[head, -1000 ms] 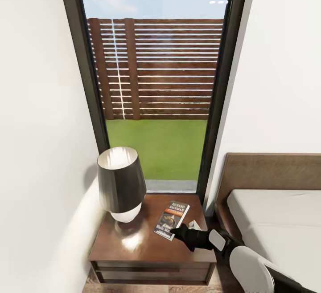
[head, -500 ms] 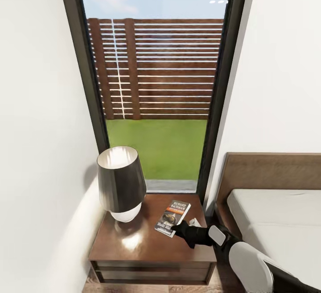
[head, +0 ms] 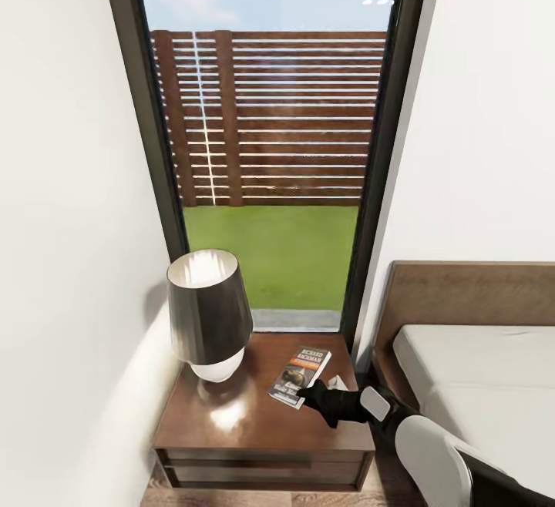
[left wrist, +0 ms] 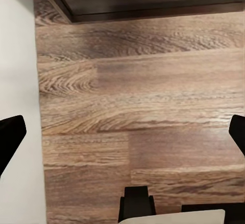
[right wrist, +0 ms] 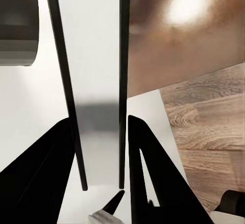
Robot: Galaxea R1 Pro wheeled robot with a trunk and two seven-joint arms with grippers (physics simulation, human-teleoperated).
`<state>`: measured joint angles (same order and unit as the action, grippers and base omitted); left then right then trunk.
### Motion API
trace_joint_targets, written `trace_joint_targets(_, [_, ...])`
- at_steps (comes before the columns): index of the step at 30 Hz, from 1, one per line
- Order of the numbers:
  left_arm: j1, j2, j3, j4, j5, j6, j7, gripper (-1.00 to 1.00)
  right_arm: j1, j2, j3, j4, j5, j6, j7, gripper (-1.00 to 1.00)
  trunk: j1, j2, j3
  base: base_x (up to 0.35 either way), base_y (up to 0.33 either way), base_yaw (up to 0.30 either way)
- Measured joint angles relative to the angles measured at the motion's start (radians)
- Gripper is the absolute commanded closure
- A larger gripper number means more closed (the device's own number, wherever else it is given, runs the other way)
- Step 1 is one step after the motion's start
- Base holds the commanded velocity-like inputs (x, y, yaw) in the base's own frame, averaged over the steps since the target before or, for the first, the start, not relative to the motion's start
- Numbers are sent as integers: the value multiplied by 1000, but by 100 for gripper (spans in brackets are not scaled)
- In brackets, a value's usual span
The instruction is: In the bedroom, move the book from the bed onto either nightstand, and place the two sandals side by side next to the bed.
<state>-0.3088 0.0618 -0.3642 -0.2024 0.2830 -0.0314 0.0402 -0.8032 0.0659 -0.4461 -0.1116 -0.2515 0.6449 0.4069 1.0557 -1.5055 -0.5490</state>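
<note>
Right tool (head: 311, 394): black, reaching in over the nightstand's near right part; its fingers pinch the near edge of the book. In the right wrist view the two dark fingers (right wrist: 153, 183) flank the book's thin edge, seen end-on.
Book (head: 300, 377): just beyond the right tool, dark cover with an orange band and white lettering, far end angled toward the window; whether it lies flat on the top or sits slightly lifted, cannot tell.
Nightstand (head: 231, 430): under the right tool, glossy dark-brown top, drawer front facing the robot.
Lamp (head: 208, 316): left of the right tool and past it, dark shade on a white base, standing on the nightstand, apart from the book.
Bed (head: 478, 384): right of the right tool, pale mattress, brown headboard against the wall.
Left tool (left wrist: 122, 132): fingers spread wide, hanging over the wood floor (left wrist: 143, 96).
Window (head: 270, 145): farthest, black frame; grass and slatted fence outside.
</note>
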Motion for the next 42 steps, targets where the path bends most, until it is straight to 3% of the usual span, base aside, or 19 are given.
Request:
trace_joint_targets(5, [-4, 0, 0, -4, 0, 8, 0, -100, -1, 0, 0, 0, -1, 0, -4, 100, 0, 0, 0, 0, 0, 0])
trace_joint_targets(17, [-8, -1, 0, -8, 0, 15, 0, -100, -4, 1, 1, 0, -1, 0, -23, 100, 46, -84, -38, 0, 0, 0])
trace_joint_targets(23, [-8, 0, 0, -9, 0, 16, 0, -100, -12, 1, 0, 0, -30, 1, -43, 100, 69, -126, -56, 0, 0, 0])
trace_joint_targets(35, [-8, 1, 0, -9, 0, 15, 0, -100, -24, 3, 3, 0, -99, 2, -141, 100, 69, -126, -56, 0, 0, 0])
trace_joint_targets(42, [-8, 1, 0, -9, 0, 16, 0, -100, -25, 7, 4, 0, -111, 2, -153, 100, 69, -126, -56, 0, 0, 0])
